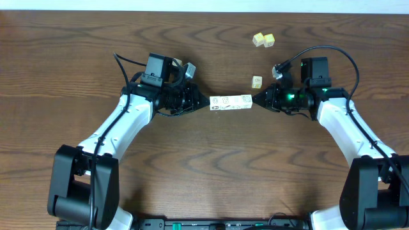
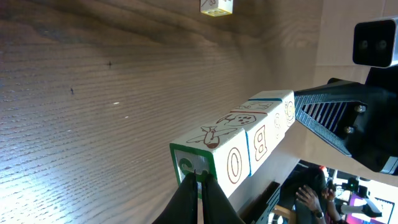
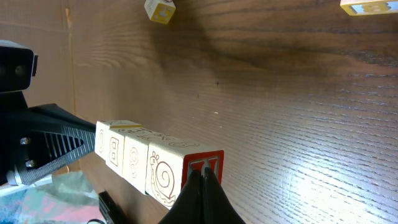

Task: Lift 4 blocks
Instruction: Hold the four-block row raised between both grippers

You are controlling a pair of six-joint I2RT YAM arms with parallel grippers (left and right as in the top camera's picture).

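"Blocks (image 1: 231, 102): position?" asks the operator.

"Four in one straight row, face to face, at the middle of the table (image 1: 96, 51). The row sits between the two arms. A green-sided block is at the left end and a red-sided block at the right end."

"Jaw condition?"

"The left gripper (image 1: 206, 104) is clenched, its fingers pressed together with nothing between them. Its tip bears on the green-sided end face. The right gripper (image 1: 255, 99) is likewise clenched, its tip on the red-sided end face. The row is pinched endwise between both tips."

"Surroundings?"

"One loose cube (image 1: 257, 81) lies just beyond the right end of the row. A pair of pale yellow cubes (image 1: 263, 39) lies farther off, touching each other."
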